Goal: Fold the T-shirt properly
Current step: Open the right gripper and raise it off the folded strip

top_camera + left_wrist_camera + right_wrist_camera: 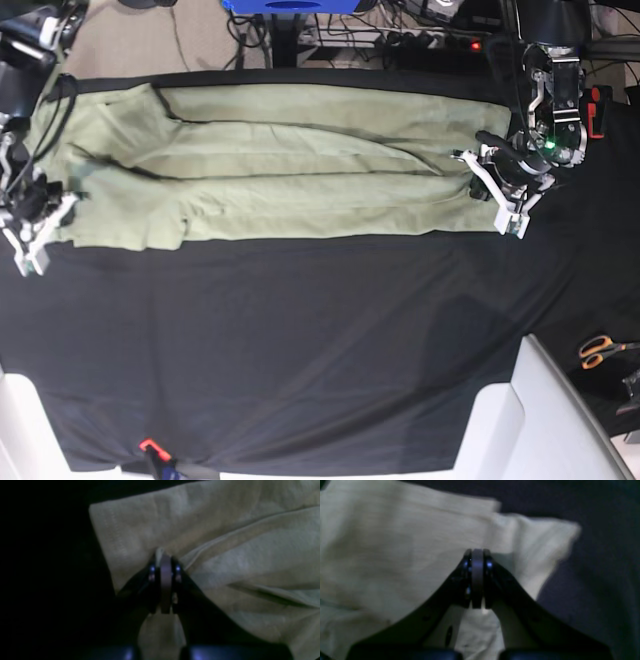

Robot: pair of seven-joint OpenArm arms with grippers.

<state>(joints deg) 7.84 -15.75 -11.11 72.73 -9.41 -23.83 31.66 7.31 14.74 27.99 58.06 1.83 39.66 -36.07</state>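
Across the far half of the black table cloth (300, 340) you have the T-shirt (270, 170) stretched out as a long, pale green band, folded lengthwise with creases running along it. At the shirt's end on the base view's right, your left gripper (487, 192) has its fingers pressed together on a pinch of the fabric edge; the left wrist view shows the cloth (225, 555) bunching into folds that fan out from the closed tips (165, 562). At the opposite end of the shirt, your right gripper (45, 222) sits on the fabric's corner, and the right wrist view shows its fingers closed flat together (477, 560) with cloth (395, 555) beneath and beyond them. Off the shirt's left-gripper end, nearer you, orange-handled scissors (600, 350) lie beyond the cloth's edge.
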